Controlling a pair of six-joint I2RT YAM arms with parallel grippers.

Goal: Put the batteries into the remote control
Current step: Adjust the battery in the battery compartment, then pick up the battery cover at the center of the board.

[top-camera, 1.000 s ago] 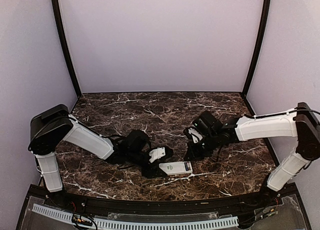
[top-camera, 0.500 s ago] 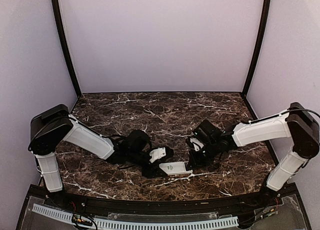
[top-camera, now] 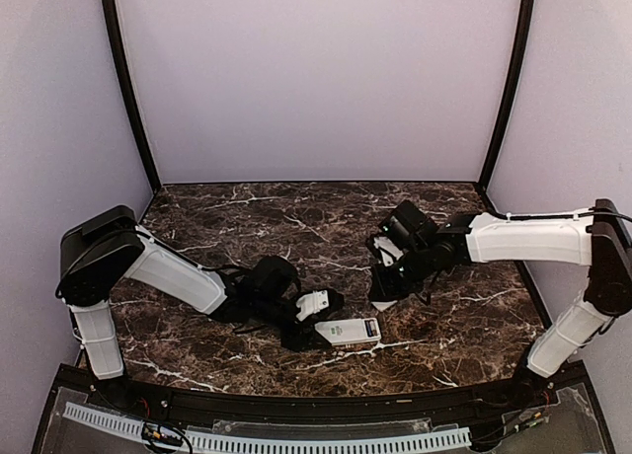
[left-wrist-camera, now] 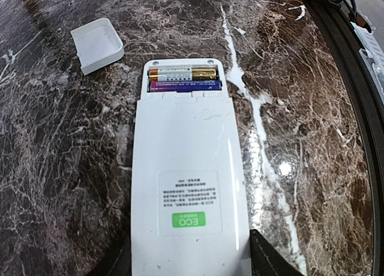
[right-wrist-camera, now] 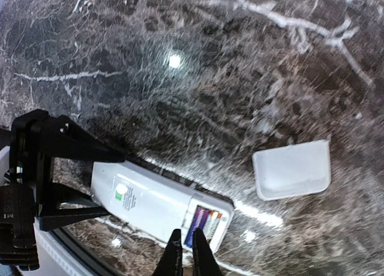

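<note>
The white remote control (left-wrist-camera: 183,186) lies face down on the marble, its back label with a green ECO mark facing up. Its battery bay is open and holds two batteries (left-wrist-camera: 183,78), one gold and one purple. My left gripper (left-wrist-camera: 186,265) is shut on the remote's label end; in the top view the left gripper (top-camera: 318,326) holds the remote (top-camera: 348,331) near the front edge. The plain white cover (left-wrist-camera: 96,45) lies loose beside the bay end. My right gripper (right-wrist-camera: 187,252) is shut and empty, hovering above the remote (right-wrist-camera: 156,207) near the batteries (right-wrist-camera: 203,223); the cover (right-wrist-camera: 292,169) lies to its right.
The dark marble table (top-camera: 296,217) is bounded by lilac walls at the back and sides. A black rim (left-wrist-camera: 354,108) runs along the table's near edge close to the remote. The right gripper (top-camera: 385,291) sits just beyond the remote's bay end.
The right gripper dipped toward the remote's bay end half a second ago and has since lifted back and away. The left gripper and the remote have stayed put.
</note>
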